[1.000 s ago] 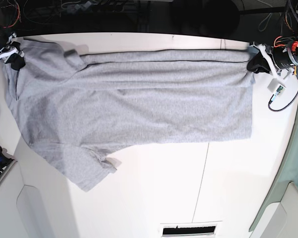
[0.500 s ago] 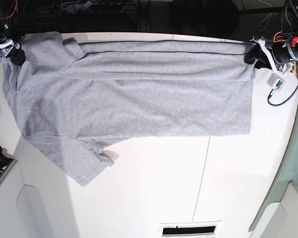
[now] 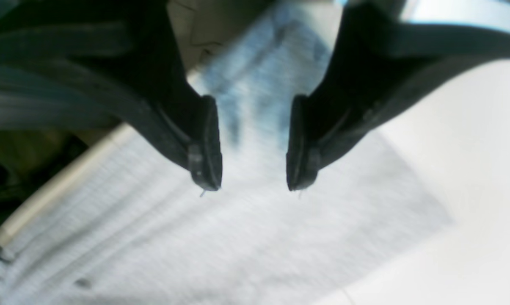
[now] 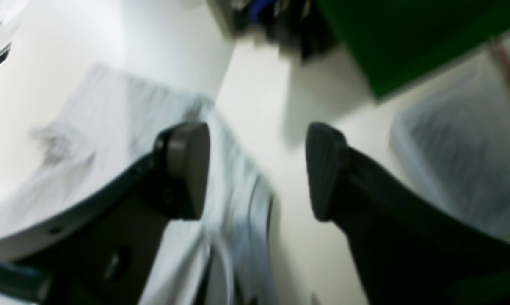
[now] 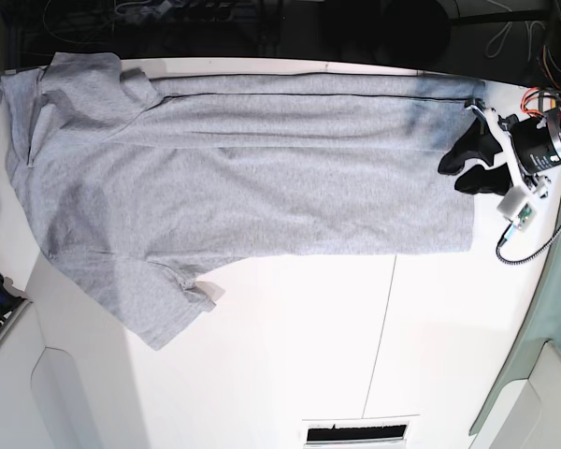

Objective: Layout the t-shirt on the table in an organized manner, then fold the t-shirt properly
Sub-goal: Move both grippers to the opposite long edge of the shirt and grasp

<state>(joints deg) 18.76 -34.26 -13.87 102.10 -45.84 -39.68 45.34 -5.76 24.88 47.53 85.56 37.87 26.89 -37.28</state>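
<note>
T-shirt (image 5: 252,182) lies spread flat across the far half of the white worktop (image 5: 355,355), grey, long axis running side to side in the base view. Collar and sleeves sit toward that view's left; one sleeve points down-right toward the near edge, its cuff slightly curled. Hem lies straight at the view's right. Far edge of the fabric sits along the worktop's far edge. A thin dark seam line runs from near the hem toward the near edge.

Left gripper (image 5: 463,168) hovers over the middle of the hem, jaws released with a clear gap between them; the left wrist view shows grey cloth (image 3: 246,237) below and between the black pads (image 3: 206,144), nothing pinched.

Right gripper (image 4: 257,169) not seen in the base view. Right wrist view, blurred, shows its jaws parted and empty, shirt fabric (image 4: 111,127) and bare worktop (image 4: 255,93) beneath
</note>
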